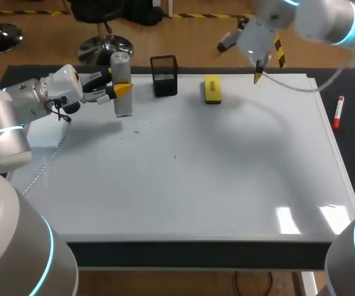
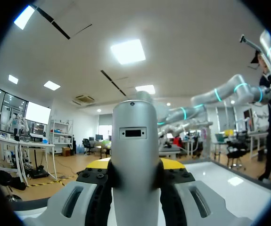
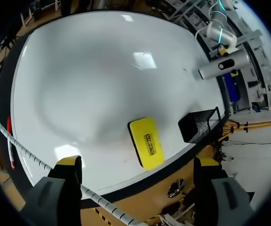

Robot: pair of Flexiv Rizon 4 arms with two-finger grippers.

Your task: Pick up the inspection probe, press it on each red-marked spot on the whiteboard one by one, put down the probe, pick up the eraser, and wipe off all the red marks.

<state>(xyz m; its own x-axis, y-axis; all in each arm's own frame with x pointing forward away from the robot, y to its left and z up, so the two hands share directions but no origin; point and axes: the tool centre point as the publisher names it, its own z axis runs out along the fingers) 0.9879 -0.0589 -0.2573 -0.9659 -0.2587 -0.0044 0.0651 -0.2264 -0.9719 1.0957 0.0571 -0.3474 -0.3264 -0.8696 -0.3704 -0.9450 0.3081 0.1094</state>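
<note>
My left hand (image 2: 135,188) is clamped on the inspection probe (image 1: 122,86), a smooth grey cylinder with a rounded cap, held upright at the far left corner of the glossy whiteboard (image 1: 214,179). Black pads (image 2: 97,190) press its barrel from both sides. My right hand (image 3: 137,164) hangs spread wide above the board's far edge, gripping nothing. Below it the eraser (image 3: 147,142), a flat yellow rectangular block, lies on the board beside a black mesh holder (image 1: 165,75). A red marker (image 1: 338,113) lies on the dark tabletop (image 1: 196,254) off the board's right side.
</note>
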